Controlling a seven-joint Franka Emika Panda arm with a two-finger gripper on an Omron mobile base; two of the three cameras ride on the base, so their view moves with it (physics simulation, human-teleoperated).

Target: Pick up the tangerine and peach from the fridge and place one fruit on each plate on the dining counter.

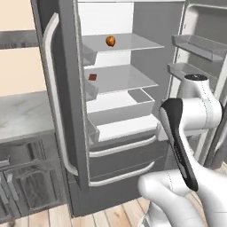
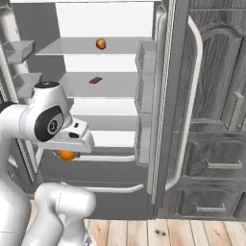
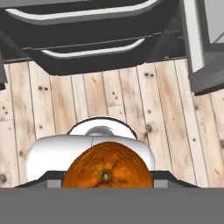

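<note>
One fruit, likely the peach [image 1: 111, 41], sits on the upper shelf of the open fridge [image 1: 66, 88]; a small dark red item [image 1: 92, 77] lies one shelf below. Gripper [image 3: 105, 181] is clamped on the tangerine [image 3: 107, 168], held above the wooden floor [image 3: 166, 109]; its fingers are visible at both sides of the fruit.

Both doors of the fridge [image 1: 133, 80] are standing wide open, leaving the white shelves reachable from the front. The left door [image 1: 62, 97] and right door [image 2: 168, 105] are flanking that gap. Below the hand, bare wooden floor [image 3: 109, 96] is lying open before the closed lower drawers [image 3: 87, 39].
</note>
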